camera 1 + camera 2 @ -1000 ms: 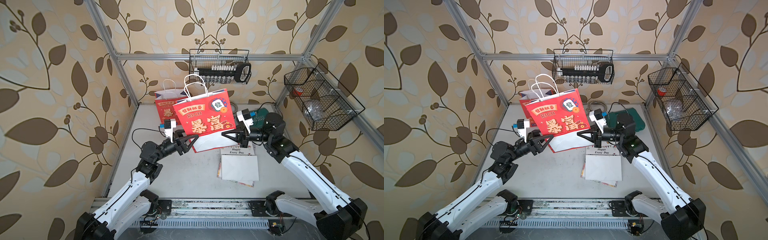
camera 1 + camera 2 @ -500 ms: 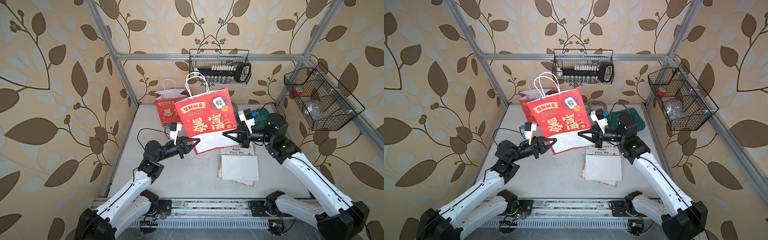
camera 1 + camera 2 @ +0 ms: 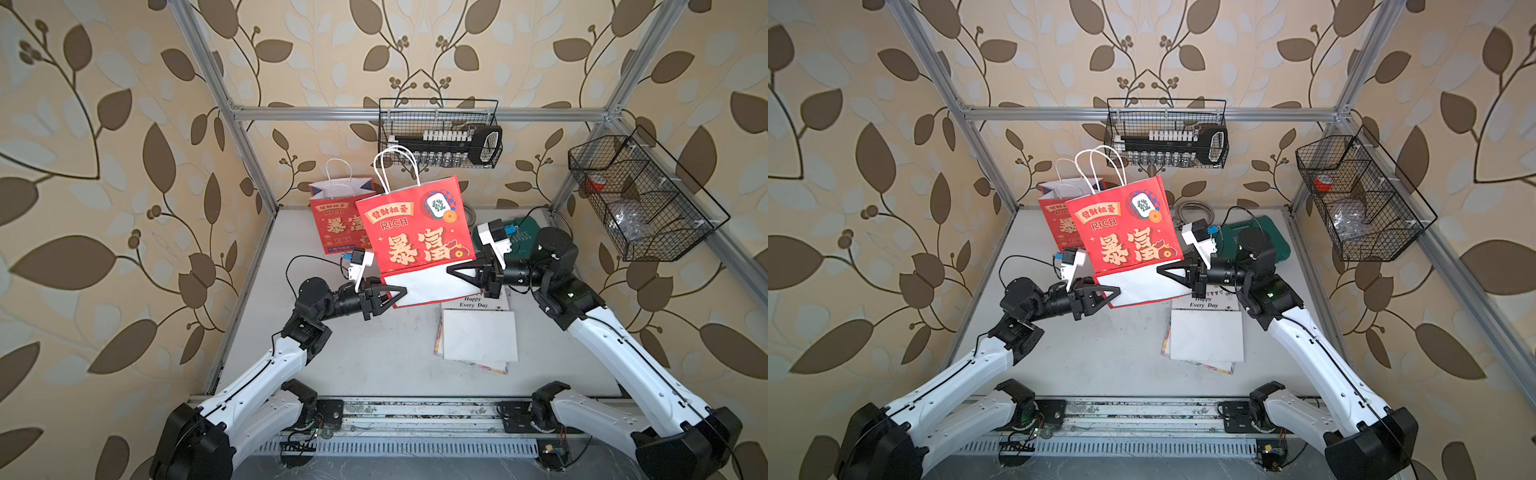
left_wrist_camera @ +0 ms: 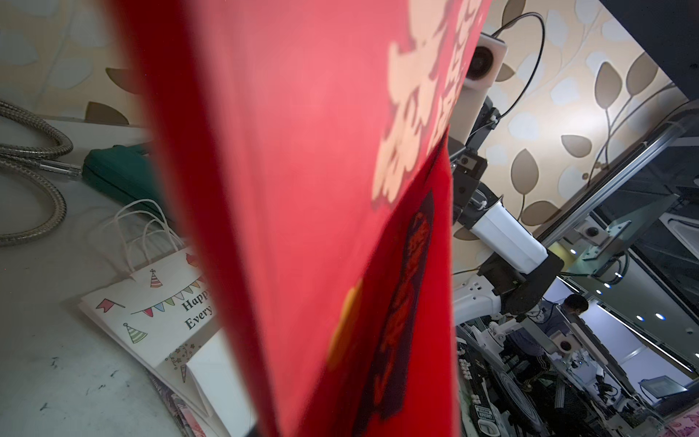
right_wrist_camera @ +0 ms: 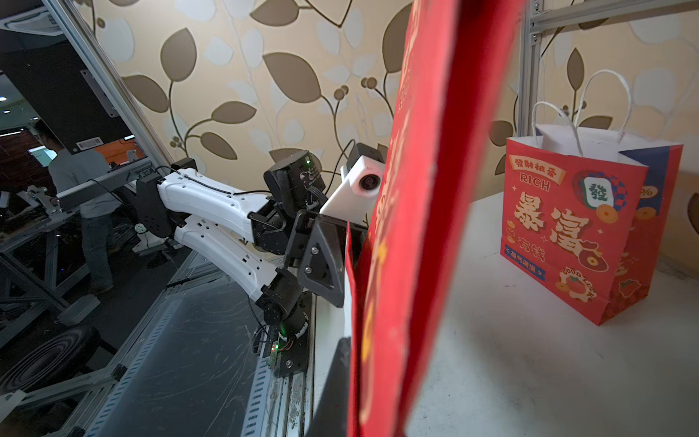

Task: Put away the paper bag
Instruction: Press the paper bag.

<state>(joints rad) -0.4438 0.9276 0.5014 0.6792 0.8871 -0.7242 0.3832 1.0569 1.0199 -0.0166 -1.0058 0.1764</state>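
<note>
Clamping paper bag (image 3: 415, 237) at lower corners: left hand (image 3: 400, 291) still closing, right hand (image 3: 452, 272) closed.

The bag (image 3: 415, 237) is red with gold characters, "RICH" and a mahjong tile. It is folded flat, white base (image 3: 432, 286) folded against its lower front. It hangs upright, slightly tilted, 2 white handles (image 3: 395, 166) uppermost, above the table (image 3: 374, 353).

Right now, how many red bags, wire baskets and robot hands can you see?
Red paper bags: 2
Wire baskets: 2
Robot hands, left and right: 2
Total: 6
</note>
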